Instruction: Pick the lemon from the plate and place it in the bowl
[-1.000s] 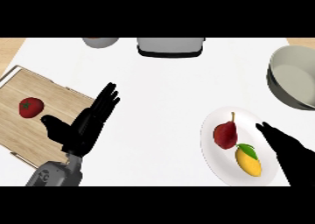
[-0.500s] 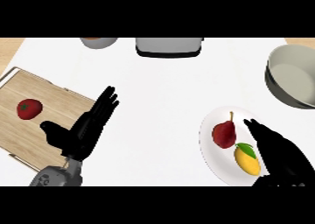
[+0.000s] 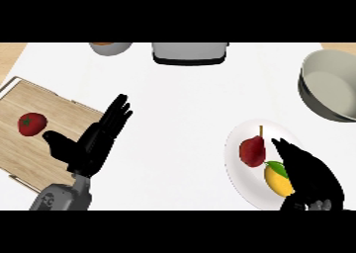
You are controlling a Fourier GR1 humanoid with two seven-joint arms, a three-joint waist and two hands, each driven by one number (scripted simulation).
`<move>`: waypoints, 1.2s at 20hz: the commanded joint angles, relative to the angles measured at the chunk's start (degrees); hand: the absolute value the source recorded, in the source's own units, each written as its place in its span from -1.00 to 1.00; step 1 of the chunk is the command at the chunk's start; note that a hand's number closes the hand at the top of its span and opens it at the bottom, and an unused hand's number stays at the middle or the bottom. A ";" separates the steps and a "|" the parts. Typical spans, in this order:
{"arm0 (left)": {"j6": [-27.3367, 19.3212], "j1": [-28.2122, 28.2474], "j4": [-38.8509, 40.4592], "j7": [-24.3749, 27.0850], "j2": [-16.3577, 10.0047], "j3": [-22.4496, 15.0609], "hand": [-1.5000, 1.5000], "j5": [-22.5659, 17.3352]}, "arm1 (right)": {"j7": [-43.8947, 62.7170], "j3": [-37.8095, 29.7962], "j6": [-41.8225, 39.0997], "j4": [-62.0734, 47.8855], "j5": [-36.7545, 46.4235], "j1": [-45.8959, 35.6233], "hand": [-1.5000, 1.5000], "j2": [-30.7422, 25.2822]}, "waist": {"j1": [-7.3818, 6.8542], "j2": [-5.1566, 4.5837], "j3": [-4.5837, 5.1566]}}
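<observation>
While the right hand (image 3: 309, 172) hovers beside it, a lemon (image 3: 278, 180) lies on a plate (image 3: 242, 181) at the near right of the counter.

Head view, looking steeply down: the yellow lemon lies on the near half of the white plate, just beside a red pear-shaped fruit (image 3: 251, 150) on its far side. The right hand comes in from the near edge with fingers straight, holding nothing. It overlaps the lemon's right side, and contact cannot be told. The grey bowl (image 3: 334, 89) sits far right, apart from the plate. The left hand (image 3: 93, 142) rests open at the left, by a wooden board (image 3: 20, 160). The lemon is probably light, firm and smooth enough to roll, so a hold across its narrow middle, thumb opposite fingers, seems best.
</observation>
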State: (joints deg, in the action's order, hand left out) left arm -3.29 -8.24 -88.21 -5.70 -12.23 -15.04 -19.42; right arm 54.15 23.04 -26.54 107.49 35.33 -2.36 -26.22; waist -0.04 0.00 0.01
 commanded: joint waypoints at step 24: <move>4.87 1.64 -3.73 -4.87 6.39 5.64 0.00 7.05 | -8.99 -6.54 -0.06 -10.04 16.08 1.18 -1.00 10.40 | 0.07 0.05 -0.01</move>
State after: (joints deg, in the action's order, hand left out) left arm 1.92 -7.47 -89.45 -9.05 -6.90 -9.06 -13.91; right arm 43.62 17.57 -24.05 94.35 51.02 -1.28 -17.54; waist 0.02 0.00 -0.01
